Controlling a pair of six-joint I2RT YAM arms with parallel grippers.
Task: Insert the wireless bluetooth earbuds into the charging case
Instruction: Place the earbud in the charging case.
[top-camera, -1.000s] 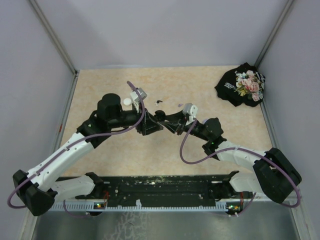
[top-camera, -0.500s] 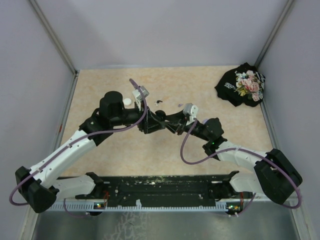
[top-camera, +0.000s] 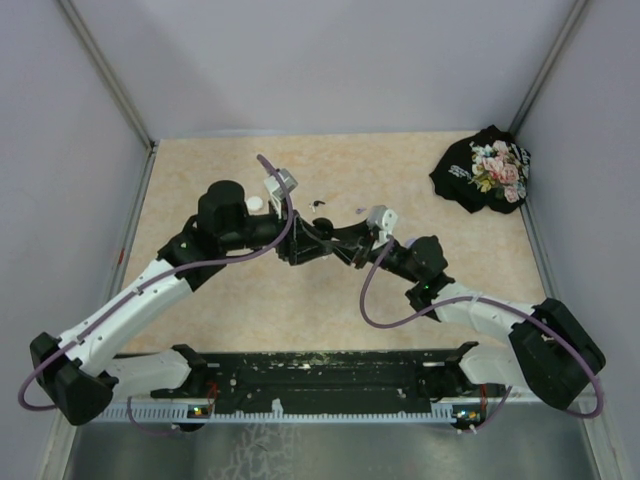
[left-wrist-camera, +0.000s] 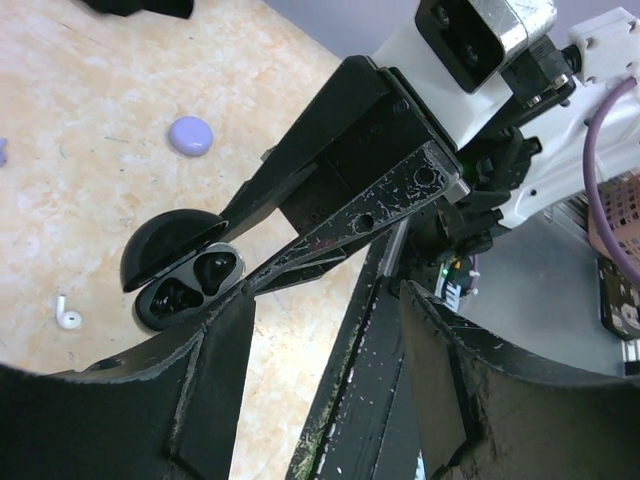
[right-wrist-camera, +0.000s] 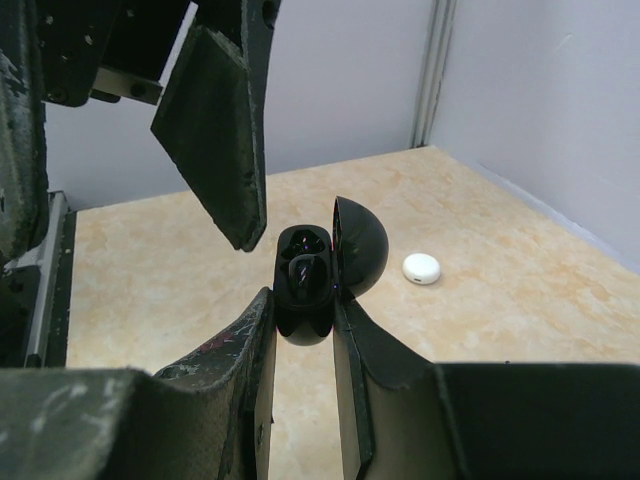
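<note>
The charging case (right-wrist-camera: 300, 325) is black and round, with its lid (right-wrist-camera: 362, 248) swung open to one side. Two wells for the earbuds (right-wrist-camera: 305, 268) sit in its lower half. The right gripper (right-wrist-camera: 303, 303) clamps the lower half between its two fingers and holds the case above the tabletop (top-camera: 300, 300).

The left gripper (left-wrist-camera: 325, 300) stands with its fingers spread wide and holds nothing. In the right wrist view, one of its fingertips (right-wrist-camera: 225, 150) hangs just above and to the left of the open case, apart from it. From the left wrist view, the case lies ahead of the left finger, with the right gripper's fingers reaching across between the left gripper's own.

A lavender disc (left-wrist-camera: 190, 135) rests on the tabletop beyond the held case. A single white earbud (left-wrist-camera: 68, 318) lies on the tabletop left of the case, well clear of both grippers. A round white case (right-wrist-camera: 421, 268) sits on the tabletop past the right gripper, to the right of the open lid.

From above, both arms bend inward and their grippers meet tip to tip over the middle of the tabletop.
</note>
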